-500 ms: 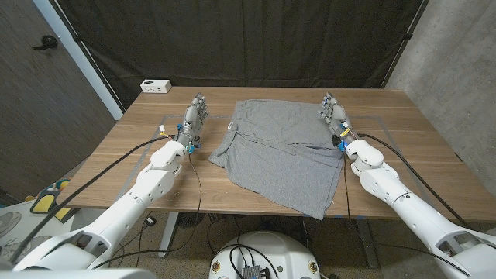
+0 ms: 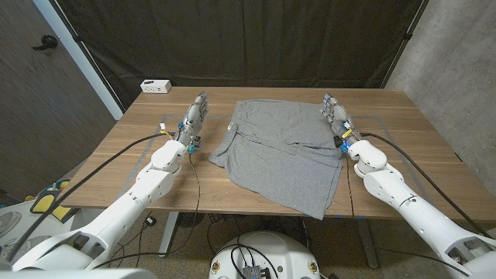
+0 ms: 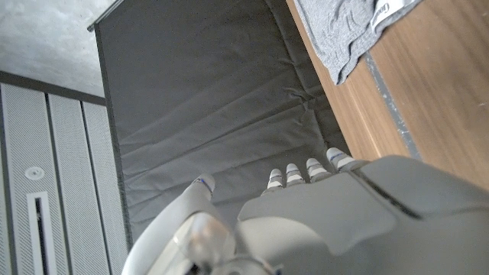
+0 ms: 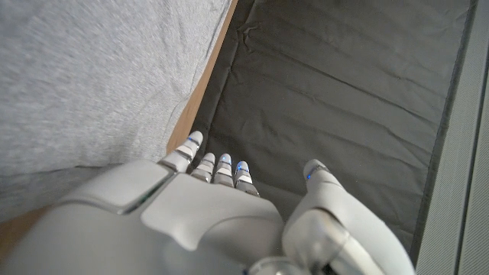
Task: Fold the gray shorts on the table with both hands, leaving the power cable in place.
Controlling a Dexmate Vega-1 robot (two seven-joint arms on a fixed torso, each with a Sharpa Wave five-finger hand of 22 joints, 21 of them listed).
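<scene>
The gray shorts [image 2: 279, 151] lie spread out in the middle of the wooden table [image 2: 418, 155], one leg reaching the front edge. My left hand [image 2: 195, 116] stands a little to the left of the shorts, fingers straight and apart, holding nothing. At the cloth's far right corner is my right hand [image 2: 335, 112], fingers extended and empty. In the left wrist view a corner of the shorts [image 3: 351, 30] lies beyond my left hand [image 3: 321, 221]. The right wrist view has the gray cloth [image 4: 99, 76] right beside my right hand [image 4: 191, 221].
A small white box [image 2: 156, 85] sits at the table's back left corner. A black curtain [image 2: 248, 39] hangs behind the table. Thin tape lines mark the tabletop around the shorts. Bare wood [image 2: 132, 147] lies to either side.
Both hands have edged slightly upward. The shorts have not moved.
</scene>
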